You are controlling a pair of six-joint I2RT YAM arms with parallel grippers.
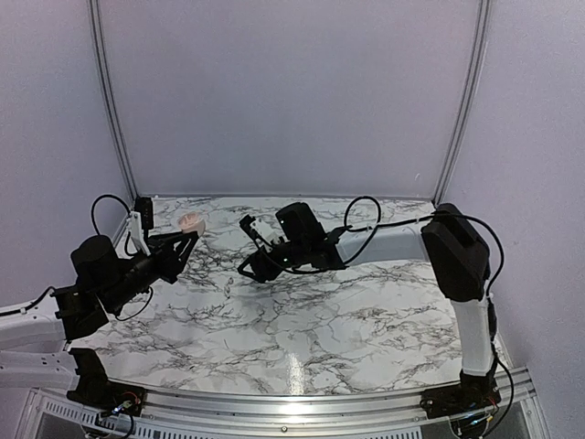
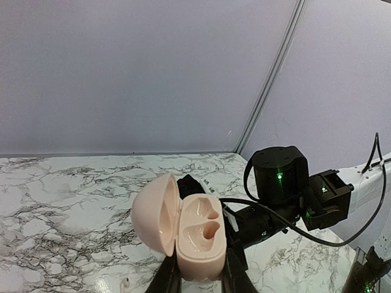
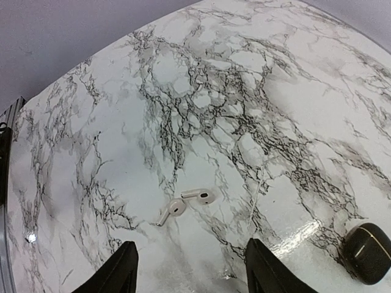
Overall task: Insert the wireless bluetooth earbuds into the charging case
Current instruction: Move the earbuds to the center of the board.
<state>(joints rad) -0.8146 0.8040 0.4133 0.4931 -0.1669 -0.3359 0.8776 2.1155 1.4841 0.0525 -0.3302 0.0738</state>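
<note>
The charging case (image 2: 195,235) is a pale pink pebble with its lid swung open to the left and two bare wells showing. My left gripper (image 2: 198,271) is shut on its lower body and holds it up off the table; from above the case (image 1: 189,221) sits at that gripper's tip (image 1: 187,240). Two pale pinkish-white stemmed earbuds (image 3: 176,207) (image 3: 201,196) lie side by side on the marble. My right gripper (image 3: 195,271) hovers over them, open, its fingertips (image 3: 122,271) wide apart with nothing between them. In the top view the right gripper (image 1: 245,247) is right of the case.
A black rounded lump (image 3: 368,252) lies on the marble table (image 3: 256,91) to the right of the earbuds. The right arm's black wrist and cables (image 2: 278,180) stand close behind the held case. A metal rail (image 1: 292,407) borders the near edge.
</note>
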